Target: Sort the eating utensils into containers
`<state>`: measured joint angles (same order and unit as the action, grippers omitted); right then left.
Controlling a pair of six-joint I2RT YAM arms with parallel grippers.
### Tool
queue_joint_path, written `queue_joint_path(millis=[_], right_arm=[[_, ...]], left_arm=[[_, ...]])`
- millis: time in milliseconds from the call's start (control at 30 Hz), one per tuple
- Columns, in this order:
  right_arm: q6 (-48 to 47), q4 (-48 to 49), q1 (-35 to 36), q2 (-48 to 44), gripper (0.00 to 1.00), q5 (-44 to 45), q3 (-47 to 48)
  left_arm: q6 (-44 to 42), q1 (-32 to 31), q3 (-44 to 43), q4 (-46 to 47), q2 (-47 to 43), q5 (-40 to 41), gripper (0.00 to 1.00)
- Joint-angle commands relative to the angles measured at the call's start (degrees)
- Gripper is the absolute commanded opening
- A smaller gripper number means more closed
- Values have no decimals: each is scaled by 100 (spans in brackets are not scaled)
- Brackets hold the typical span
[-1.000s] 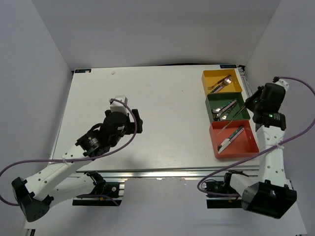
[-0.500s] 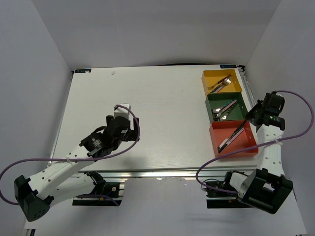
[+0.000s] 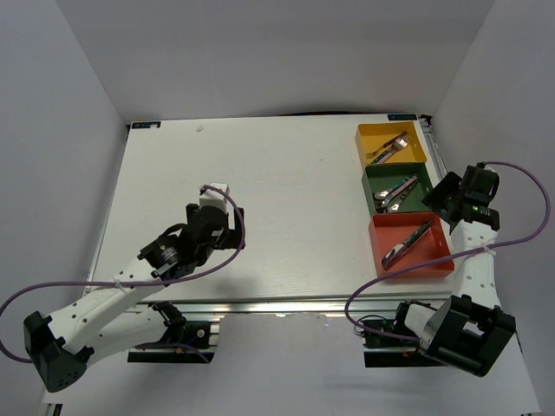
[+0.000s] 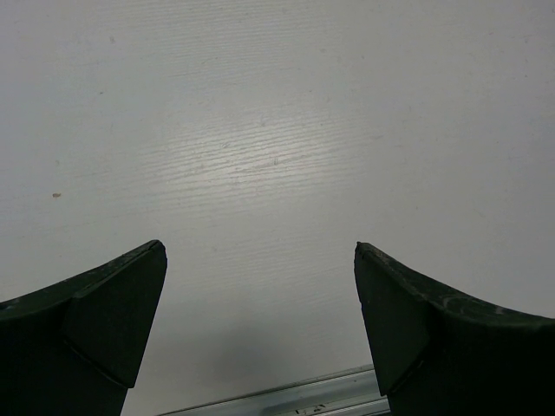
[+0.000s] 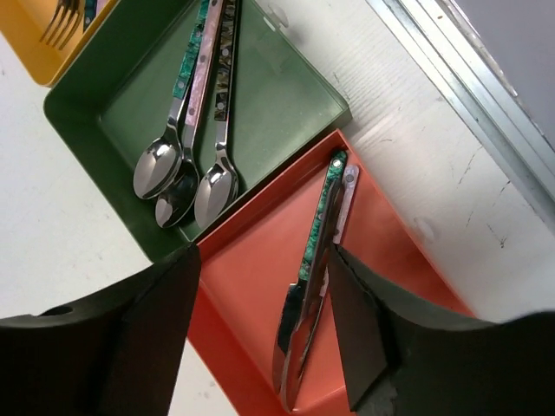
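Note:
Three containers stand in a row at the table's right edge: a yellow bin [image 3: 381, 134] holding forks [image 3: 388, 147], a dark green bin [image 3: 377, 179] with three spoons [image 3: 395, 192], and a red-orange bin [image 3: 434, 251] with knives [image 3: 406, 243]. My right gripper [image 3: 440, 201] hovers open just right of the green and red bins. In its wrist view the right gripper [image 5: 264, 260] is spread over the red-orange bin [image 5: 251, 277], with the knives [image 5: 312, 286] lying loose between the fingers. The green bin [image 5: 277, 95] and spoons [image 5: 178, 178] show beyond. My left gripper [image 3: 230, 227] stands open over bare table.
The left wrist view shows only white tabletop under the open left gripper [image 4: 260, 251], with the metal rail [image 4: 286, 399] of the near table edge below. A corner of the yellow bin [image 5: 43, 61] shows at the top left of the right wrist view.
My right gripper has opened, and the knife it held over the red-orange bin now lies inside it. The left arm drew back toward the near edge, then stayed still.

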<state>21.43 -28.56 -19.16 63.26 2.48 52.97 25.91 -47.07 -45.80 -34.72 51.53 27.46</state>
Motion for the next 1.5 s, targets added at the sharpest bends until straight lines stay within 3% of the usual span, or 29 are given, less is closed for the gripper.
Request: queue_joint_path(millis=[0,33,133,267,367,433,467,500,533,600,667,900,1167,1267,1467], right_arm=[[-16,70,-27,11,69,94,134],[-16,26,-27,-7,82,103,230],[19,-228,-27,-7,89,113,520],[89,-379,-18,-165,89,-142,802],[63,-187,113,-525,89,-1133,873],[2,-19,385,-805,89,-2056,873],[-42,34,552,-903,89,-2276,882],[-121,-79,1119,-965,89,-2061,1021],[-217,-245,1499,-1078,89,-1719,1153],[-464,-954,2594,-1193,89,-441,1626],[-621,-1414,2951,-1316,89,66,1917],[-1238,-2786,3206,-2221,89,1191,3148],[-1088,-3534,3524,-2494,89,817,5140],[-1088,-3543,3594,-2547,89,517,5486],[-1176,-3490,3752,-2802,89,1034,5084]], left_arm=[[-16,-4,1,44,-108,13,98],[-16,-4,10,36,-117,31,98],[19,-4,-52,-34,-117,197,98],[361,-4,-174,-254,-12,977,98],[958,197,-359,-701,357,1864,98],[1144,889,-613,-887,814,1825,98],[1136,1206,-684,-861,911,1424,98],[1005,1853,-737,-757,990,1202,98],[951,2112,-876,-608,991,1052,98],[863,2403,-1419,-841,965,1461,98],[819,2422,-1893,-1176,921,1883,98],[-76,2422,-3388,-1983,-265,2991,98],[-569,2430,-5324,-3233,-652,3063,98],[-552,2422,-5431,-3261,-1056,2985,98],[-526,2422,-4913,-3173,-1453,2905,98]])
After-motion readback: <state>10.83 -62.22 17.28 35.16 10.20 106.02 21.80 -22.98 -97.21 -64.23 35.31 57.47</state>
